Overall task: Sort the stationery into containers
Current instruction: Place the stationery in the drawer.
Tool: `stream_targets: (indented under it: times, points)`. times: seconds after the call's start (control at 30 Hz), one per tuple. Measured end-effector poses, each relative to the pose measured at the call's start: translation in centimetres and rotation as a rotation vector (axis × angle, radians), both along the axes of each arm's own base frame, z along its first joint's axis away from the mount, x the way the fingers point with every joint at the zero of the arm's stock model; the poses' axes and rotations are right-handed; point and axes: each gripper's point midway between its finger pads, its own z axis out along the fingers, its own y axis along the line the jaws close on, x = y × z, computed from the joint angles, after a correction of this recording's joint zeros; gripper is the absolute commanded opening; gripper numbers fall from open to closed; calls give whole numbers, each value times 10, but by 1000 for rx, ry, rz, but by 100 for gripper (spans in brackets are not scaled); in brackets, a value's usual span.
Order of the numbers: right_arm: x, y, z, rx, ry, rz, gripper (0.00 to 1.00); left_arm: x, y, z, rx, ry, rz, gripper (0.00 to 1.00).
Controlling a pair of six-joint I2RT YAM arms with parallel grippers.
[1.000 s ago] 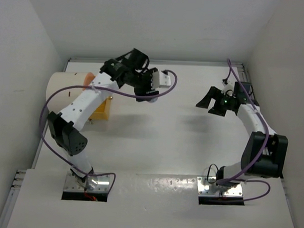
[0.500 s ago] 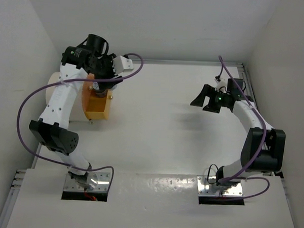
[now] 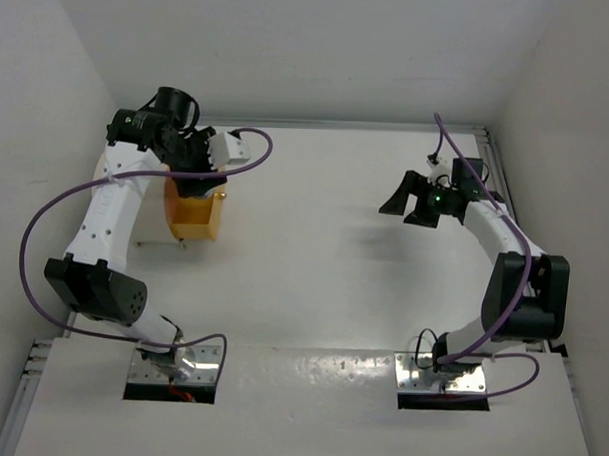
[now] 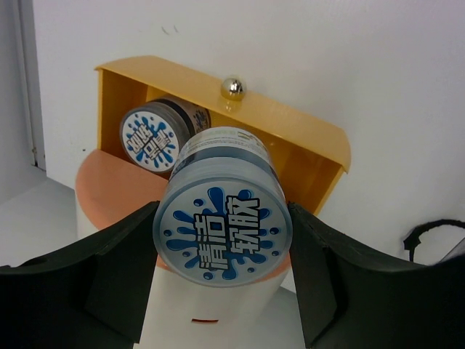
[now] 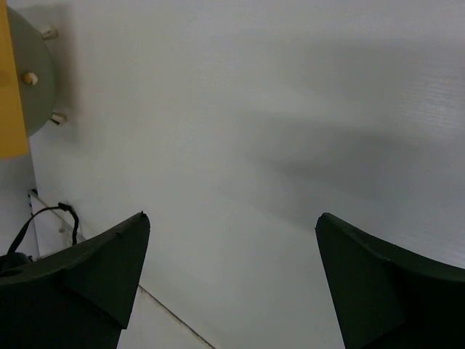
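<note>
My left gripper is shut on a round blue-and-white tub and holds it just in front of the open orange drawer. A second blue-and-white tub lies inside that drawer. The drawer sticks out of the drum's orange round face. From above, the left gripper hangs over the drawer, beside the cream drum. My right gripper is open and empty over bare table at the right; its wrist view shows nothing between the jaws. No pens or pink-and-tan cylinder are in view.
A silver knob sits on the drawer's front wall. The drum face with small knobs shows far off in the right wrist view. White walls close in the table on the left, back and right. Purple cables loop from both arms.
My left gripper swung left from the back middle of the table to above the orange drawer. My right gripper shifted slightly left, still open.
</note>
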Motion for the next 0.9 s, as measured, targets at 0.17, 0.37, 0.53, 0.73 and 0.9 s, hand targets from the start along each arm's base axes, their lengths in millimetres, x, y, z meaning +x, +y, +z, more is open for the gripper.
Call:
stream_targets:
  times: [0.17, 0.37, 0.53, 0.73, 0.9]
  points:
    - [0, 1, -3, 1, 9, 2, 95, -2, 11, -9, 19, 24, 5, 11]
    - [-1, 2, -3, 1, 9, 7, 95, -2, 20, -15, 34, 33, 6, 11]
    - [0, 2, -2, 1, 7, 7, 95, -8, 22, -34, 35, 85, -5, 11]
    - [6, 2, 2, 1, -4, 8, 95, -11, 24, -48, 11, 121, -4, 12]
    - [8, 2, 3, 4, -7, 10, 95, -9, 22, -57, 3, 129, -14, 16]
